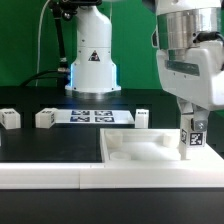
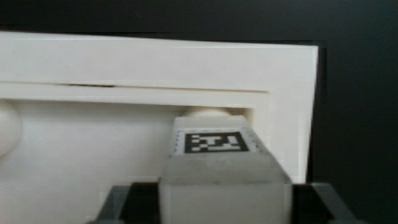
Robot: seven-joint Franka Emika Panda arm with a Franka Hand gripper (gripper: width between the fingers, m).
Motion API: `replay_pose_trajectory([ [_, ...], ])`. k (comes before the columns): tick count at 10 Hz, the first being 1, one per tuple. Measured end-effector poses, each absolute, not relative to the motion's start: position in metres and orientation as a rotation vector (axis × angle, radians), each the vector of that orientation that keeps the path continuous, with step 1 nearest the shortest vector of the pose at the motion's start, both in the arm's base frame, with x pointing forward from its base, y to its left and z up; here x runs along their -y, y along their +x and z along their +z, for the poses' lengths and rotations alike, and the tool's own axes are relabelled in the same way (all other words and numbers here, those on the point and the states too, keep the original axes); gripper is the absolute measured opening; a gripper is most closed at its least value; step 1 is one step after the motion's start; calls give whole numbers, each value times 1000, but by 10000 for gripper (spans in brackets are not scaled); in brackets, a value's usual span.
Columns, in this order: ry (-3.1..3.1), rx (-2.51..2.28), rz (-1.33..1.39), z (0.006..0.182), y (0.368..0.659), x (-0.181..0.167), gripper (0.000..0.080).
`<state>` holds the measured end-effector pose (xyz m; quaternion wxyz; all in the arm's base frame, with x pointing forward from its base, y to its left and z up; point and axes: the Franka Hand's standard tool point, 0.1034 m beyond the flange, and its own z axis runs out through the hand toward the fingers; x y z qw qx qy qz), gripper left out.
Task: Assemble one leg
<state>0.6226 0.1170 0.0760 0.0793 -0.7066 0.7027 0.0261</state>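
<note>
Gripping a leg (image 1: pixel 190 137) upright between its fingers (image 1: pixel 181 124), the gripper (image 1: pixel 188 128) hangs at the exterior view's right over the large white panel (image 1: pixel 130 152), the post's lower end at or just above the panel's surface near a round socket (image 1: pixel 161 143). Seen from the wrist view, the leg (image 2: pixel 221 160) shows its black-and-white tag (image 2: pixel 217 141) and sits against the panel's raised edge (image 2: pixel 160 90). Farther back on the dark tabletop (image 1: pixel 40 140), three more legs (image 1: pixel 45 118) lie near the marker board (image 1: pixel 92 116), well apart from the held one
</note>
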Motion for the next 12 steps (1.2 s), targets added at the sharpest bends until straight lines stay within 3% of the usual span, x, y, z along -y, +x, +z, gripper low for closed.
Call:
replay_pose_trajectory([
  [2, -2032, -2183, 90, 76, 622, -119, 292],
  [3, -2051, -2164, 88, 76, 622, -119, 484],
  [4, -2162, -2049, 73, 76, 623, -116, 603],
  [5, -2189, -2020, 70, 76, 623, -116, 636],
  [12, -2842, -1076, -3, 74, 625, -120, 649],
])
